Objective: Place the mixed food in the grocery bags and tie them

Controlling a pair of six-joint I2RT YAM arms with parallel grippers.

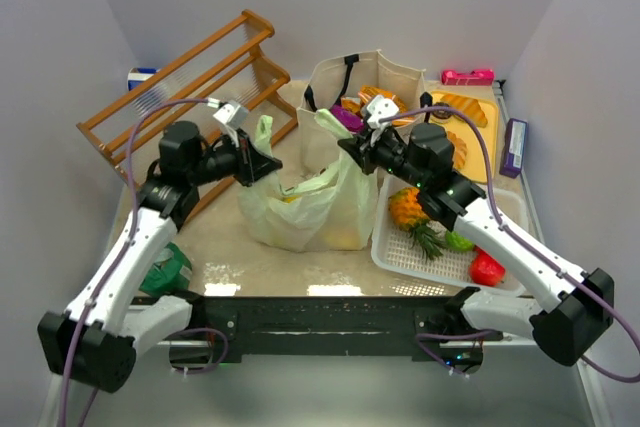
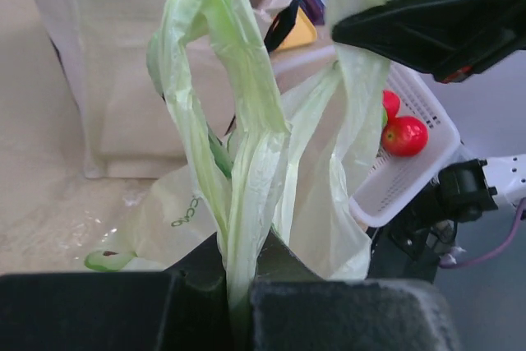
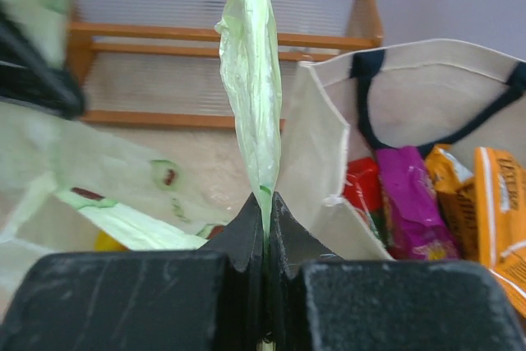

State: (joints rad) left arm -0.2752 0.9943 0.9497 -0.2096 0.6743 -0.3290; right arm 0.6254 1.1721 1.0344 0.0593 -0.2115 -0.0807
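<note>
the beige canvas tote [image 1: 330,87] stands upright at the far middle of the table. its cloth is stiff enough to hold the mouth wide, and red, purple and orange snack packets [image 3: 407,195] already sit inside. just on the near side of it slumps the green plastic bag [image 1: 300,212]. it is thin, limp, light film, likely slippery, with something yellow showing through its wall. a hard pull would probably stretch or tear it, so the loops are the place to take hold, and both are taken. the left gripper [image 2: 238,285] is pinched tight on the left loop [image 2: 246,121] and the right gripper [image 3: 267,228] on the right loop [image 3: 251,63], each strip rising from closed jaws. the loops look ready to cross into a knot.

the tabletop [image 1: 200,237] is pale beige and glossy at its near edge. a wooden rack [image 1: 180,97] leans at far left, and a white mesh basket [image 1: 395,257] holding a pineapple [image 1: 405,207] sits at right. plain pale walls close in on three sides.
</note>
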